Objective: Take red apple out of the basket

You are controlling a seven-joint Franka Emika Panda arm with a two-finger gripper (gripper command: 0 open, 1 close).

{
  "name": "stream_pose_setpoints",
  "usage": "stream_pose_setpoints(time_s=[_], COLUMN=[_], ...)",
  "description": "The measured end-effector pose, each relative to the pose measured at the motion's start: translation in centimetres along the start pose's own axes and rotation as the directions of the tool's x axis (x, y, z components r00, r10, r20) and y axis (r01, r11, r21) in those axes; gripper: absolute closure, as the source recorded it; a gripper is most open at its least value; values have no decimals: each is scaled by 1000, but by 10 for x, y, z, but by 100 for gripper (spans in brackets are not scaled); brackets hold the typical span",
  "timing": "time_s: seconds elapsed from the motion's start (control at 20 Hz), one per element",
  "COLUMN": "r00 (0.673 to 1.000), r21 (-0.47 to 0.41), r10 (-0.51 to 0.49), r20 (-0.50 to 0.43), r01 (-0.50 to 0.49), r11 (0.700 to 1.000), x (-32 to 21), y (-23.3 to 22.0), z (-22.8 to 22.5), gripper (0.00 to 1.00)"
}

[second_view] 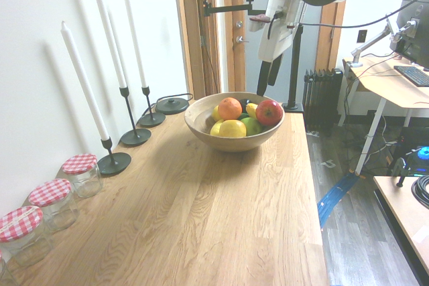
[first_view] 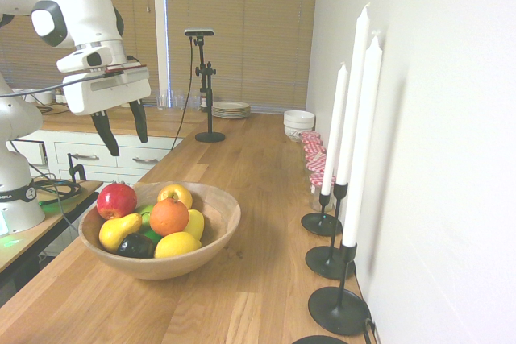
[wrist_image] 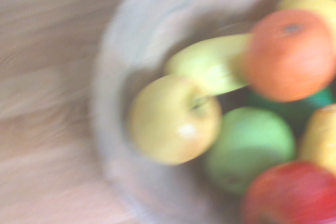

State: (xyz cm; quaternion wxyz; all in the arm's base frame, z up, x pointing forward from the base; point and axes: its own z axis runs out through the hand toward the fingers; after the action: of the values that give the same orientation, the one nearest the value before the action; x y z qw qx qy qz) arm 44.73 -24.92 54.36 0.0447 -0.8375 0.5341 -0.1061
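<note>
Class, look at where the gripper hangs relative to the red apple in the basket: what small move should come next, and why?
Probably lower the gripper toward the red apple, adjusting sideways as needed. It hangs open and empty well above the basket, while the apple sits exposed at the rim beside the green apple and yellow pear.

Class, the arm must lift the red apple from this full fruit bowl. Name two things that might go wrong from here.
1. The red apple sits against the basket rim, so a finger of the open gripper might strike the wall.
2. The pear and green apple crowd it; closing fingers may nudge or catch them instead.
</note>
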Motion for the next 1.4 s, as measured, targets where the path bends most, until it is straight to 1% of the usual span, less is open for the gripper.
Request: stream_pose_setpoints(time_s=[0.2, 0.55, 0.75, 1.35, 1.4], r00=[998, 992, 986, 982, 982], r21=[-2, -30, -30, -56, -55], r10=[54, 120, 154, 163, 166], r20=[13, 50, 66, 95, 95], r01=[-54, -118, -152, -159, -161], r11=[999, 993, 988, 986, 985], x=[27, 45, 52, 53, 53], y=[16, 33, 40, 33, 33], z=[8, 45, 59, 99, 102], gripper=[0, 0, 0, 0, 100])
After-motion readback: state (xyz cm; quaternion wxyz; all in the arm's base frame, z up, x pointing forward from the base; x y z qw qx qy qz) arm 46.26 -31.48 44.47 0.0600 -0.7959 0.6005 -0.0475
